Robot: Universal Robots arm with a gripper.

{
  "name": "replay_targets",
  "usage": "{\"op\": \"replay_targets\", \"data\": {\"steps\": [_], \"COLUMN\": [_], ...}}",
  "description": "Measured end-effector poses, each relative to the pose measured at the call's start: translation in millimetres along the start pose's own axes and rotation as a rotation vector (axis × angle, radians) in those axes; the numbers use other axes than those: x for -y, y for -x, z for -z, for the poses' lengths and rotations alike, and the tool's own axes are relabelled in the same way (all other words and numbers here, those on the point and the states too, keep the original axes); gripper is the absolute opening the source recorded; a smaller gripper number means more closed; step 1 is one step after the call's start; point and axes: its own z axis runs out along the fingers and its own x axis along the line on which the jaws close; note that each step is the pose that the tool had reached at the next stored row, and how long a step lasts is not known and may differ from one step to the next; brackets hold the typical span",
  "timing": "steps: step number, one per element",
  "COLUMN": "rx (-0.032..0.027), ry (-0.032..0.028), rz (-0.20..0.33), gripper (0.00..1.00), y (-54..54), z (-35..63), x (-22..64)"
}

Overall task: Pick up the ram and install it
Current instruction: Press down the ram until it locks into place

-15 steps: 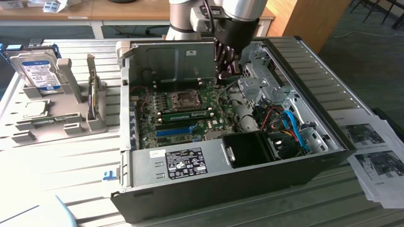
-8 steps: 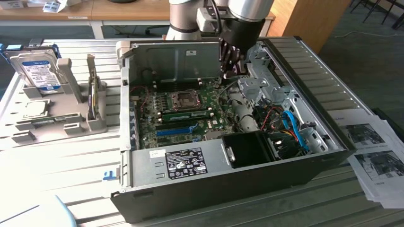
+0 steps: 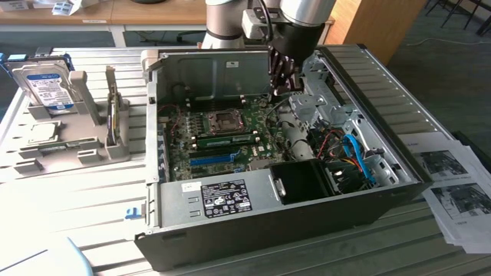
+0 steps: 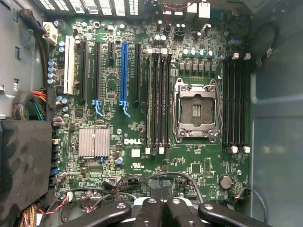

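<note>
Table [image 3: 77, 190], case [image 3: 253, 230], ram [image 3: 230, 140] inside

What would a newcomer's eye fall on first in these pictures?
The open computer case at the centre, its green motherboard bared with an empty CPU socket. The robot arm hangs above the case, jaws shut, and a hard drive stands in a grey holder at the exterior view's left.

Lab: open computer case [image 3: 253, 227], desks [image 3: 153, 11].

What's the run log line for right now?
gripper shut, empty | above open computer case | green ram stick in motherboard slot
</note>
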Motion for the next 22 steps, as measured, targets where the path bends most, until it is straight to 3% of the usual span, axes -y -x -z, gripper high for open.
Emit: {"op": "replay_targets", "data": {"steps": [11, 22], "rx": [0.0000, 0.0002], "ry": [-0.0125, -0.0125], "rz": [0.001, 0.001], "gripper": [0.09, 0.09], "y": [0.1, 0.0], "z": [-1.9, -3.9], "x": [-23.7, -24.0]}}
